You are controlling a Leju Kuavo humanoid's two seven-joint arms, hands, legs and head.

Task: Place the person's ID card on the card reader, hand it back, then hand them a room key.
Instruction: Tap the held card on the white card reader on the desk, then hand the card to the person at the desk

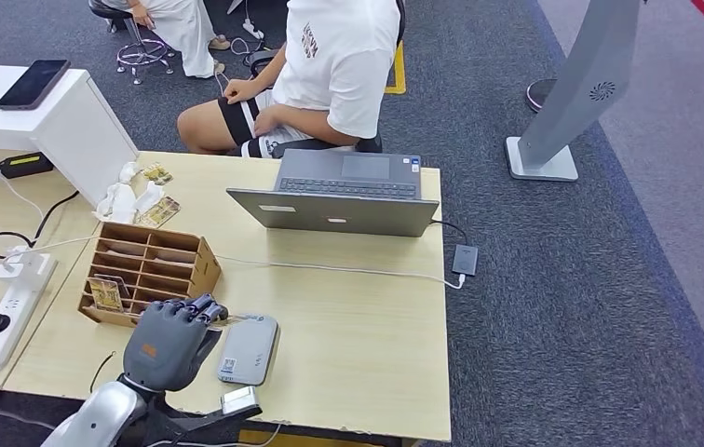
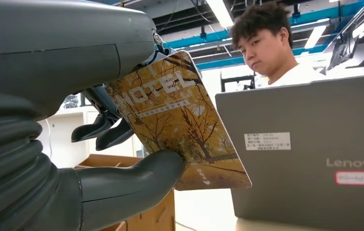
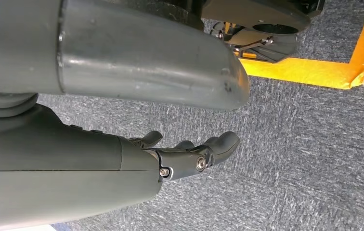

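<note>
Wide wooden table (image 1: pixel 367 317) across the head view, with a seated person (image 1: pixel 330 65) at 12 o'clock behind an open laptop (image 1: pixel 339 200). Wooden slotted box (image 1: pixel 148 270) toward 9 o'clock, holding a few more cards. Grey card reader (image 1: pixel 248 349) at 6 o'clock, just beside the left hand (image 1: pixel 169 340). Left hand closed on a room key (image 2: pixel 180 120), an autumn-printed card marked MOTEL, pinched between the thick thumb and the darker fingers (image 2: pixel 103 130), raised above the table near the box. Right hand (image 3: pixel 189 154) hanging over the carpet, loosely spread, holding nothing. Likely at the hand-over step. Risks: thin pinch near one edge, so a slip or twist of the card during the reach; laptop lid standing between hand and person, so a knock against it on a low, straight path.
</note>
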